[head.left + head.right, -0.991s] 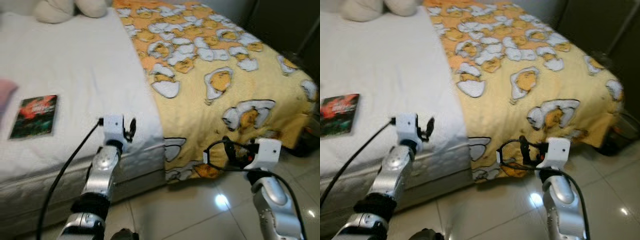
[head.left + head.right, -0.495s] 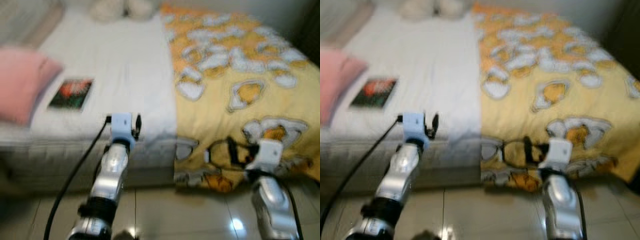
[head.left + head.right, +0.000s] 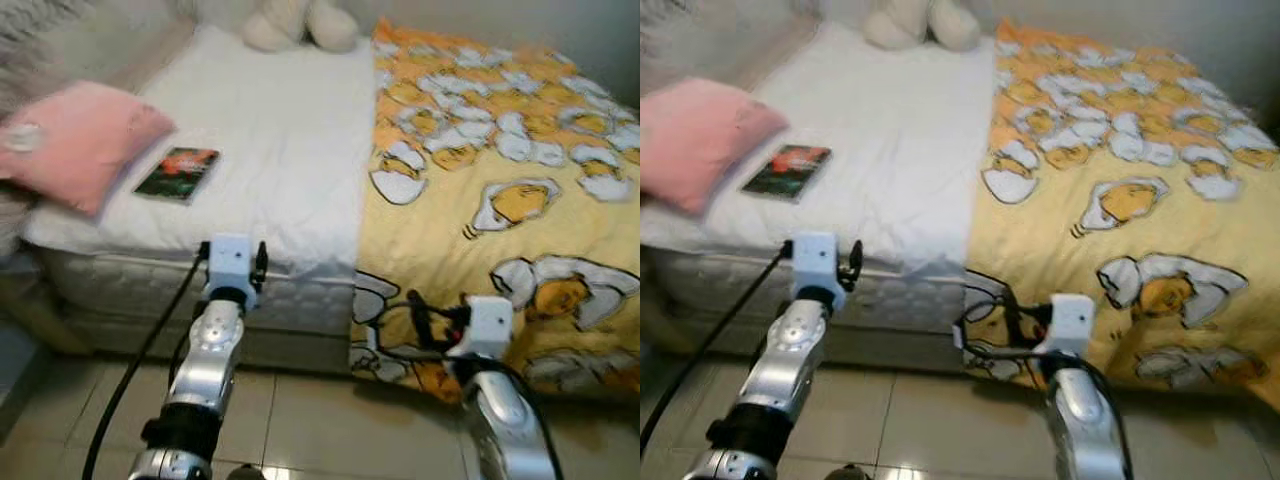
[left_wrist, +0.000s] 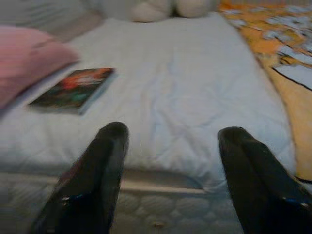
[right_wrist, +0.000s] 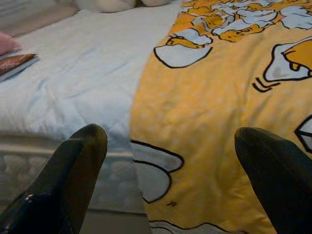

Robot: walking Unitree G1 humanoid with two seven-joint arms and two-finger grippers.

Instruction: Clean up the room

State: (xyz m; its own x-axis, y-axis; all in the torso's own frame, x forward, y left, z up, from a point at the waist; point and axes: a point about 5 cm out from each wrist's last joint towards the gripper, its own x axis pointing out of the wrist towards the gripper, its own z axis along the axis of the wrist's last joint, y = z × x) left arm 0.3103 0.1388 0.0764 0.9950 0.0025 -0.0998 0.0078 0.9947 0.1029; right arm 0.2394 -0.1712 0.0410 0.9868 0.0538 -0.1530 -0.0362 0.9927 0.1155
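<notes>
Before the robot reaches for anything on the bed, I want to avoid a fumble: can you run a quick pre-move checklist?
1. Left tool open and empty: ok.
2. Right tool open and empty: ok.
3. Book lies flat on the white sheet, nothing on top: ok.
4. Book apart from the pink pillow: ok, a small gap shows.
5. Left tool over the book: not ok, it is at the mattress edge, short of it.
6. Book within reach from here: cannot tell.
</notes>
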